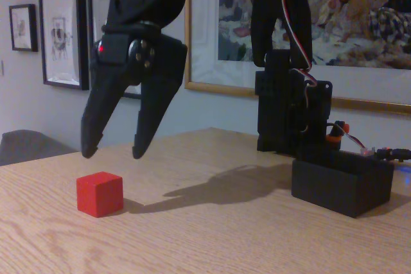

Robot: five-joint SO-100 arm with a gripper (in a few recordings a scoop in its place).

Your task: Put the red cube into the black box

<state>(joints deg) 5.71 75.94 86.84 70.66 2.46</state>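
Wooden table (212,235): gripper (114,153) open above red cube (99,194); off-center descent could knock it aside, away from black box (341,181).

A home interior, by the look of it — small black-framed prints (62,35) and a large gilt-framed painting (302,30) hang on a pale painted wall behind a light oak-grain wooden table (212,235), with a grey upholstered chair back (29,145) at the left edge.
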